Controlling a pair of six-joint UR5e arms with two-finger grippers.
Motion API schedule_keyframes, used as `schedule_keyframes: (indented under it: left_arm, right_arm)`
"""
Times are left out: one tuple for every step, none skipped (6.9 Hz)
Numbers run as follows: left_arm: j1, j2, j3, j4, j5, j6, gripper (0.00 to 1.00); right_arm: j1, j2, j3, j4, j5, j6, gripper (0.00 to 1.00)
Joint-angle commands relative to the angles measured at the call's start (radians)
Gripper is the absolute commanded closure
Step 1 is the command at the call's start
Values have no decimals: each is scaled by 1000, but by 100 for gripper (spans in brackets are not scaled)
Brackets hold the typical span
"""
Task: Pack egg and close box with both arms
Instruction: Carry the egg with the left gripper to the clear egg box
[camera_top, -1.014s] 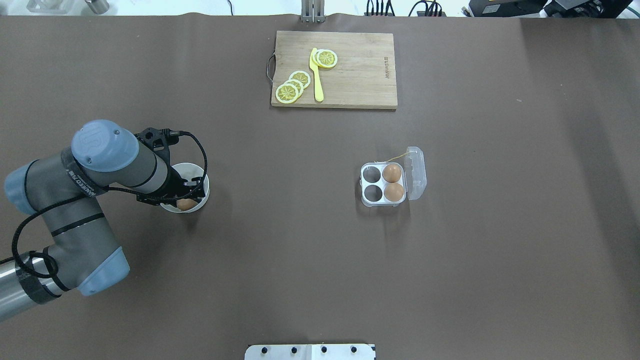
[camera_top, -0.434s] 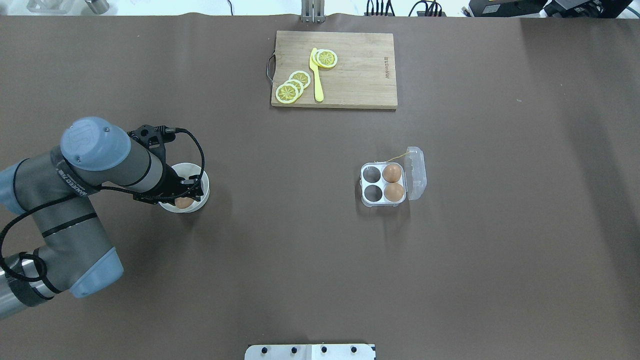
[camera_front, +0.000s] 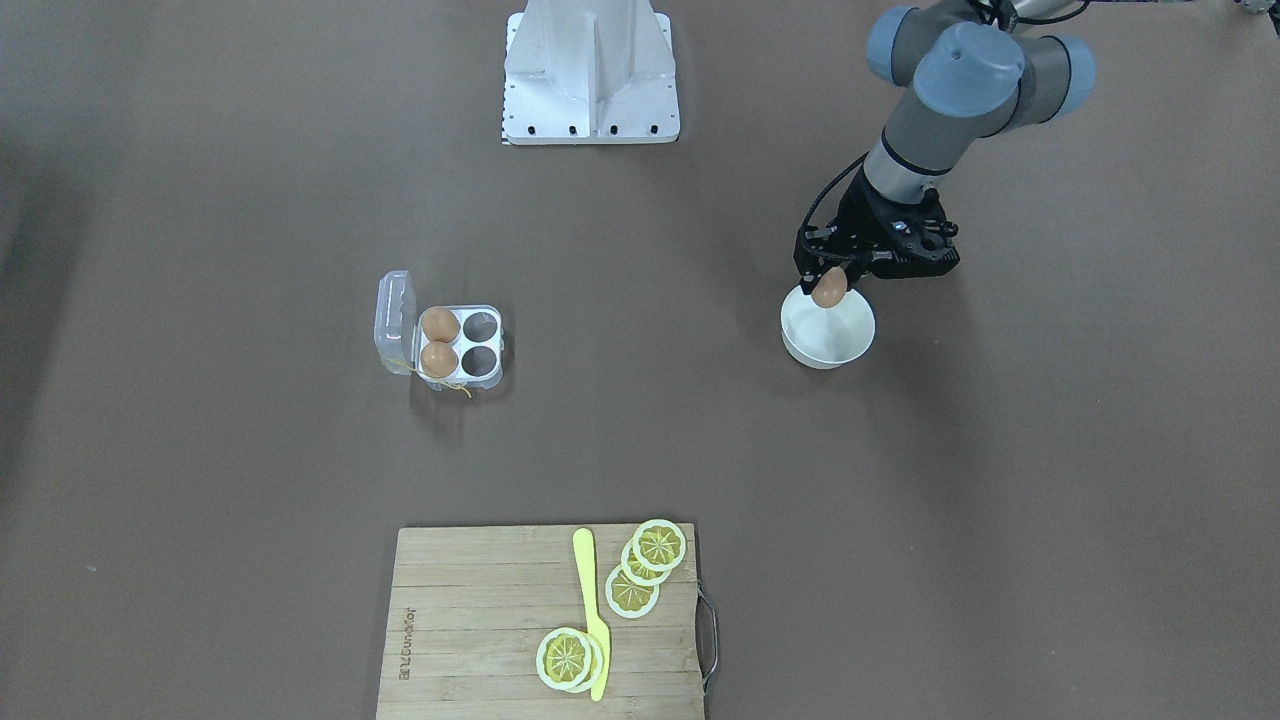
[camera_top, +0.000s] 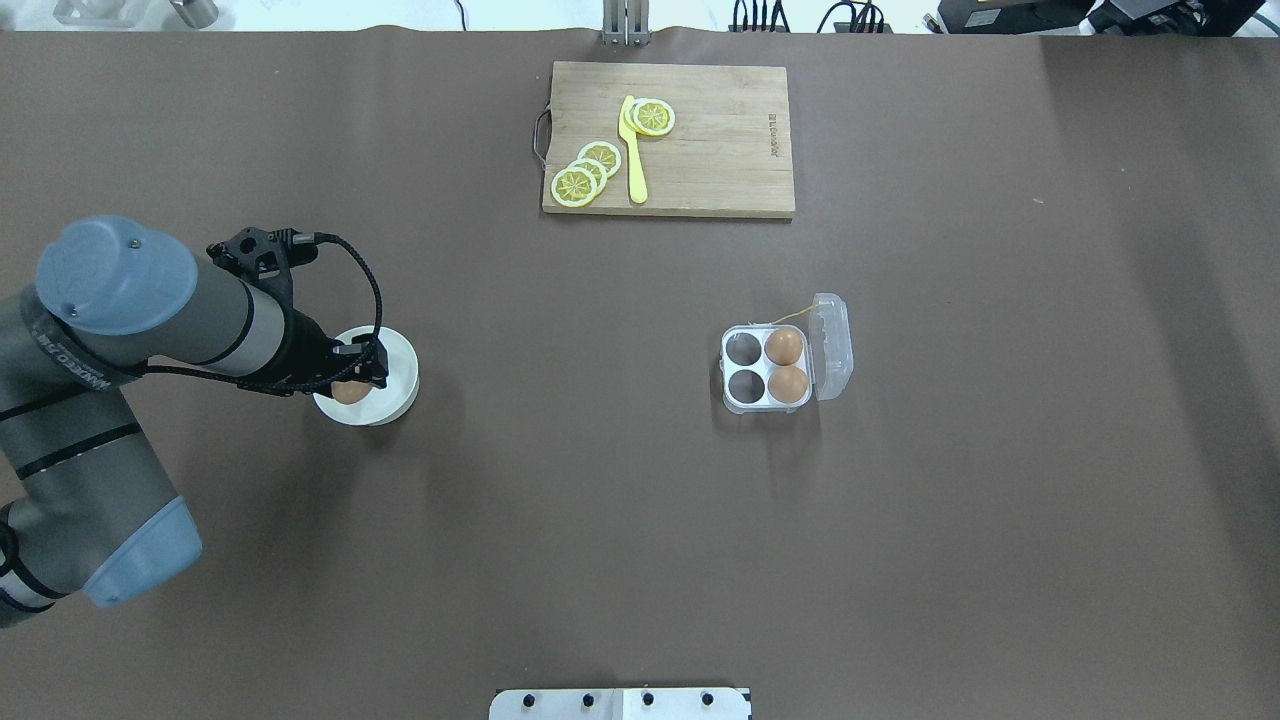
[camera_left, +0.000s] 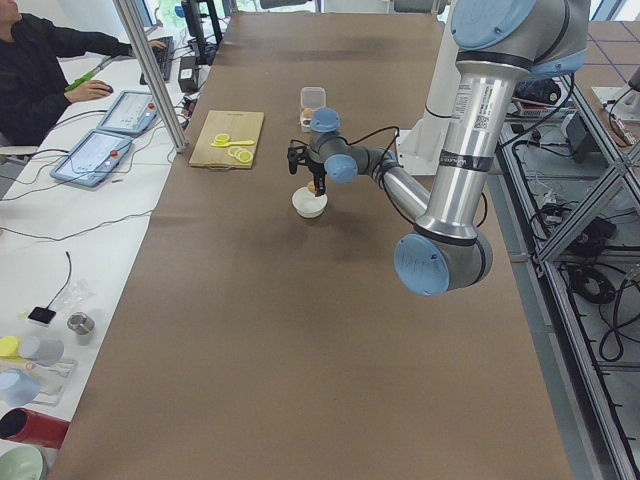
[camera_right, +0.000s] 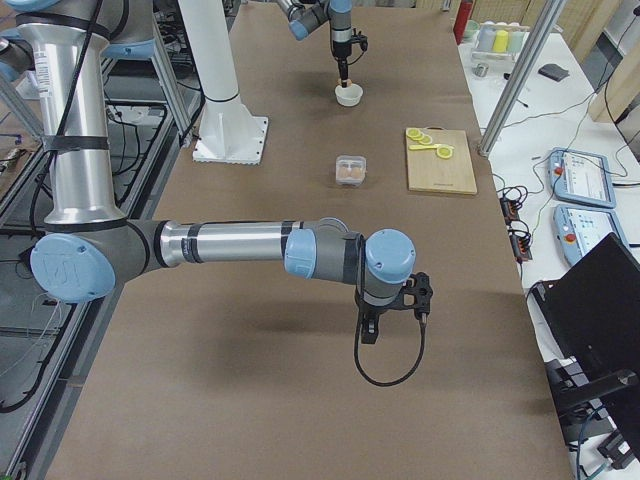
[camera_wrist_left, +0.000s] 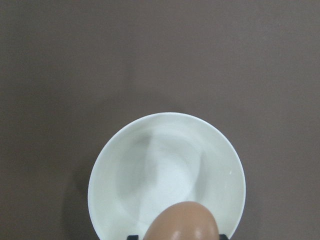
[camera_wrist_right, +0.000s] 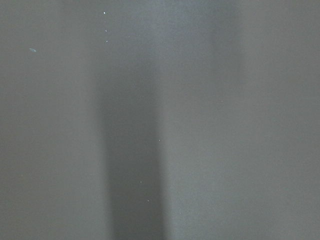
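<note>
My left gripper (camera_top: 350, 386) is shut on a tan-brown egg (camera_top: 349, 392) and holds it just above the near rim of a white bowl (camera_top: 398, 372). The front view shows the egg (camera_front: 828, 287) lifted over the bowl (camera_front: 828, 340), and the left wrist view shows it (camera_wrist_left: 182, 222) above the empty bowl (camera_wrist_left: 165, 165). The clear box (camera_top: 768, 368) stands open at centre right, lid (camera_top: 832, 345) folded out to the right. Two eggs (camera_top: 786, 365) fill its right cells; its left cells are empty. My right gripper (camera_right: 392, 318) shows only in the exterior right view, far from the box; I cannot tell if it is open or shut.
A wooden cutting board (camera_top: 720, 150) with lemon slices and a yellow knife (camera_top: 634, 150) lies at the far middle. The white robot base (camera_top: 620, 703) sits at the near edge. The box has a yellow string (camera_top: 790, 316) at its far side.
My left arm has lifted, carrying the egg up from inside the bowl to above its near rim. The box has not moved.
</note>
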Motion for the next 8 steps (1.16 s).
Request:
schedule_keyframes:
  left_arm:
    - [5, -153, 26, -104, 54, -173, 100]
    - [29, -228, 66, -145, 99, -252, 100]
    - [96, -276, 83, -174, 206, -286, 100]
    - [205, -337, 157, -305, 386, -303, 100]
    - [261, -359, 225, -373, 492, -325, 100]
    - [285, -420, 306, -380, 525, -325, 100]
    - [305, -483, 393, -393, 571, -325, 100]
    - [354, -513, 485, -532, 681, -325, 100]
  right_arm:
    - [0, -1, 1, 0, 5, -1, 0]
    - [0, -1, 1, 2, 5, -2, 0]
    - [0, -1, 1, 0, 5, 0, 0]
    - [0, -1, 9, 0, 10, 2, 0]
    - [0, 1, 7, 0, 8, 2, 0]
    - [0, 2, 7, 2, 8, 2, 0]
    - [0, 2, 10, 0, 10, 2, 0]
    - [0, 2, 14, 0, 10, 2, 0]
